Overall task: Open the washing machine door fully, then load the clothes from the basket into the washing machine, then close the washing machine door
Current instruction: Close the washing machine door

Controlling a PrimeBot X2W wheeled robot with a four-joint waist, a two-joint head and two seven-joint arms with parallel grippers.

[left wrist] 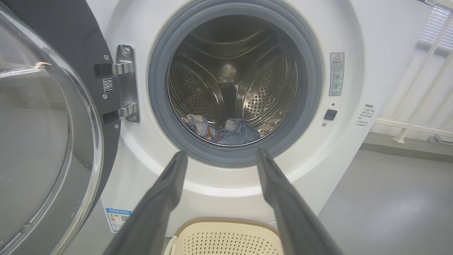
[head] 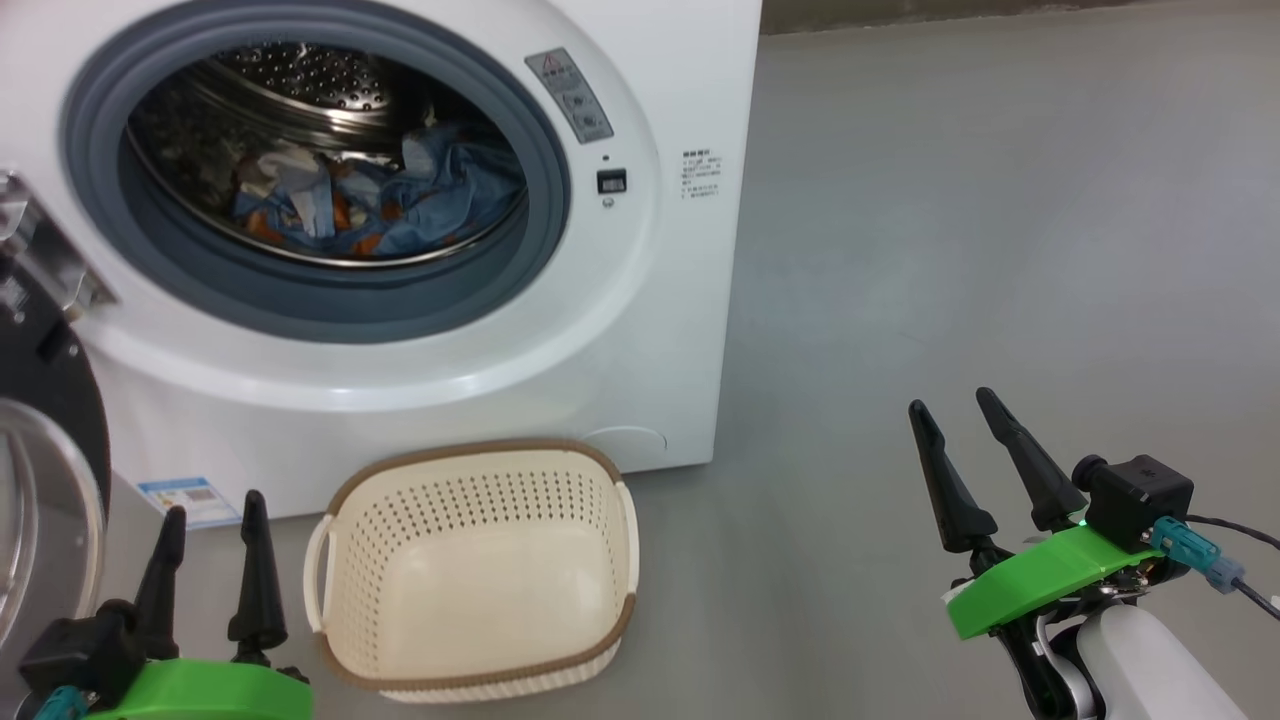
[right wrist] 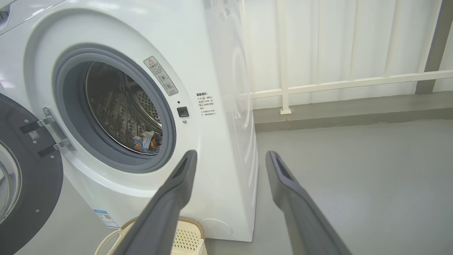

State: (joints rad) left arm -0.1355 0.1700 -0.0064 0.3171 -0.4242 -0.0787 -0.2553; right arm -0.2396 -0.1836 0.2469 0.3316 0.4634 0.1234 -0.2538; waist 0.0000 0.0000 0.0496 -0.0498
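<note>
The left gripper (head: 215,505) and right gripper (head: 950,400) gape, unladen. Light blue printed clothes (head: 400,195) lie inside the white boxy washing machine (head: 640,350) beyond the jaws, near its lip. Swinging its glossy black round door (left wrist: 46,127) shut could pinch stray fabric.

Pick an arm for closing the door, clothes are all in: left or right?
Left, likely. The washing machine door hangs open on the robot's left, beside the open left gripper; the open right gripper sits far off, past the empty basket.
</note>
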